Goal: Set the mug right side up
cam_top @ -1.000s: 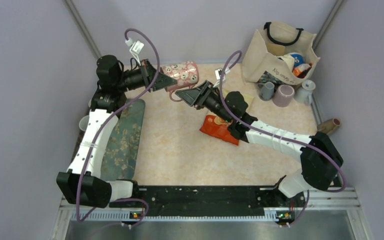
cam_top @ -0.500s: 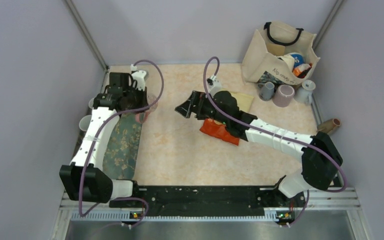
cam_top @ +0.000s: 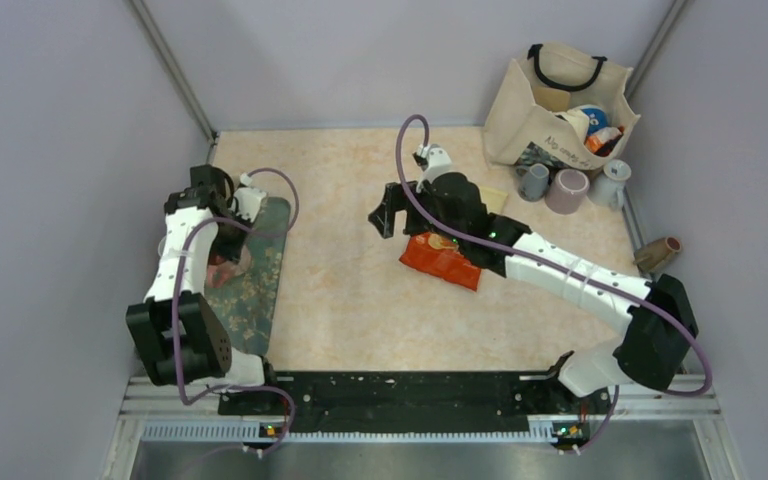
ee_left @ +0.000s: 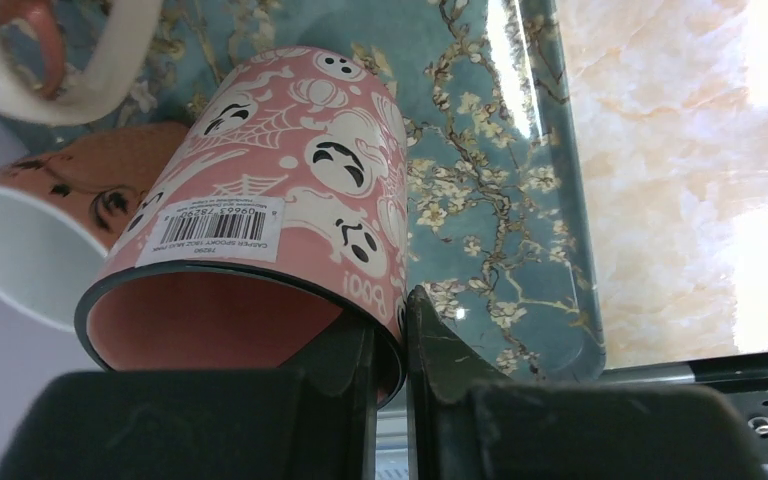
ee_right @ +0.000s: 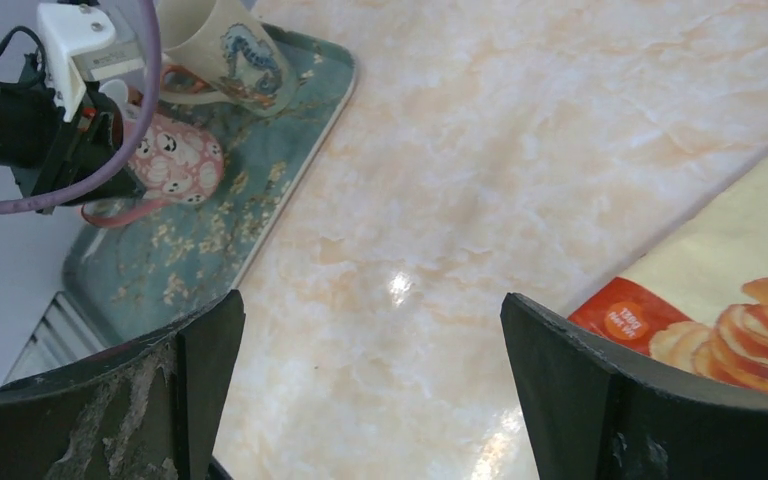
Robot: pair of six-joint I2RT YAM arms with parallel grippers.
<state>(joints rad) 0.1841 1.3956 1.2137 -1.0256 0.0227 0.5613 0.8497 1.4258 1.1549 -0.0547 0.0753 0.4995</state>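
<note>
- One wide beige marble-patterned table (cam_top: 360,310) is bearing everything, and the work is happening at its left edge.
- The long teal tray printed with blossom branches (cam_top: 258,290) is lying along that edge. It is serving as the landing place, so the mug's base should be coming down on a bare patch of it.
- The right gripper (ee_right: 365,320) is hovering over the middle of the table near a red crinkled snack bag (cam_top: 440,262), its jaws spread wide and holding nothing. It is well apart from the tray and, in my judgement, is best waiting clear.
- The pink ceramic mug printed with white ghosts and pumpkins (ee_left: 300,170) is hanging tilted over the tray, mouth toward the wrist camera and base pointing away. I cannot tell whether the base is touching the tray.
- Two neighbours are crowding it: a cream mug with a seahorse picture (ee_right: 240,50) and an orange mug with a white inside (ee_left: 30,240). Any lowering should be going slowly and away from them.
- The left gripper (ee_left: 388,330) is pinching the mug's rim wall, one finger inside and one outside, jaws narrow. I judge that levelling the wrist until the base is sitting flat, and only then letting go, is mattering most, since a rim pinch is letting the mug swing.
</note>
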